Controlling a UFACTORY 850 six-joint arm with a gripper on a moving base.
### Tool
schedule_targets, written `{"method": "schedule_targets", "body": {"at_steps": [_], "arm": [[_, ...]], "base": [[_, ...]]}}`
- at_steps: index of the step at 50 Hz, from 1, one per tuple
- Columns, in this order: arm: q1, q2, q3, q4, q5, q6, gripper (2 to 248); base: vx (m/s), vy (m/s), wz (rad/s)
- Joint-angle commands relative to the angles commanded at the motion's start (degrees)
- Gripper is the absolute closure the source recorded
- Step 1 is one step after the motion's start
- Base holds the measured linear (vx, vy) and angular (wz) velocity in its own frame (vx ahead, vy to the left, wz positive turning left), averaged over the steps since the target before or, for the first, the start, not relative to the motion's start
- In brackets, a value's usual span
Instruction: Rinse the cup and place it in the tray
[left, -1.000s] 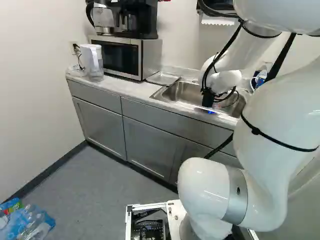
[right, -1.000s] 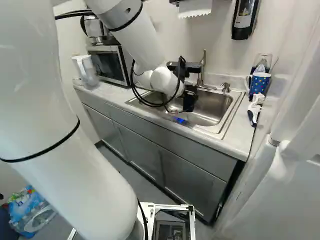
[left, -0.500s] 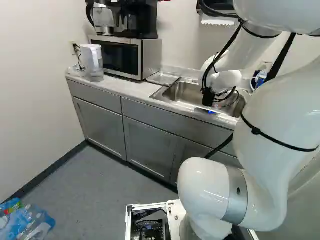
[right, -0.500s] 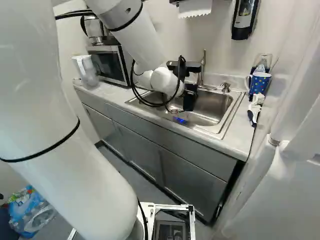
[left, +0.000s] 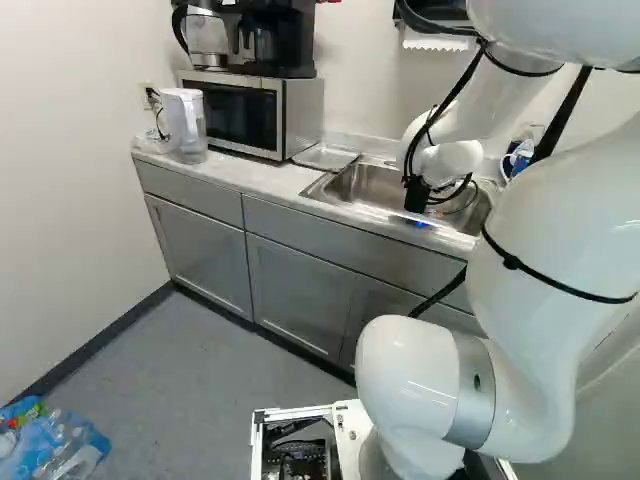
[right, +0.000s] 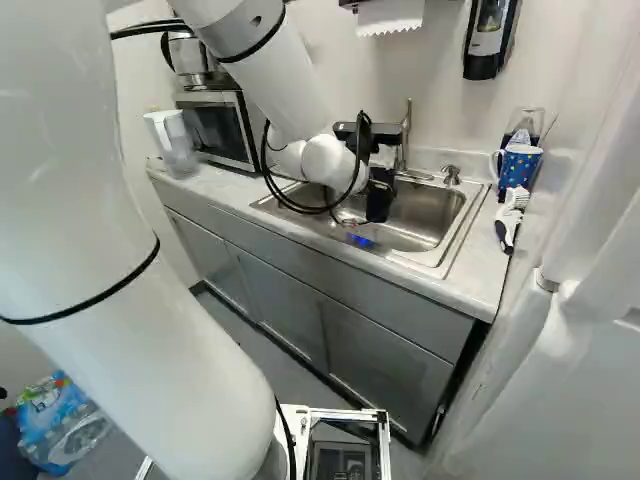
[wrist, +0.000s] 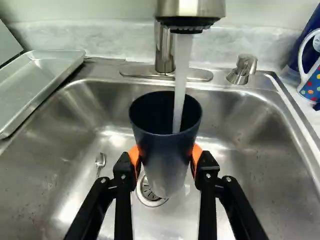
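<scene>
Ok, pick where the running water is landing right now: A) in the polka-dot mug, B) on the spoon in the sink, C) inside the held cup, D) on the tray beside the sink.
C: the stream of water falls straight into the cup.

Is a pale countertop (right: 478, 285) around a sink (wrist: 260, 122). Bears a microwave (left: 240, 115), pitcher (left: 185, 122), tray (wrist: 40, 82), spotted mug (right: 519, 168) and brush (right: 508, 220).

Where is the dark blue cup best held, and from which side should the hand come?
Probably best on the cup's outer wall, below its rim, pinched from two sides, coming from opposite the faucet. It is round, narrows toward the base, and water falls into its open mouth. The hand holds it so.
</scene>
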Motion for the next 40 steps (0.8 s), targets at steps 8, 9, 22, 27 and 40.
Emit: {"method": "schedule_targets", "body": {"at_steps": [8, 9, 22, 27, 40], "arm": [[0.0, 0.0, 0.0, 0.0, 0.0, 0.0, 130], [0.0, 0.0, 0.0, 0.0, 0.0, 0.0, 130], [0.0, 0.0, 0.0, 0.0, 0.0, 0.0, 130], [0.0, 0.0, 0.0, 0.0, 0.0, 0.0, 130], [0.0, 0.0, 0.0, 0.0, 0.0, 0.0, 130]], "base": [[0.000, 0.000, 0.000], [0.000, 0.000, 0.000], [0.000, 0.000, 0.000], [0.000, 0.000, 0.000], [0.000, 0.000, 0.000]]}}
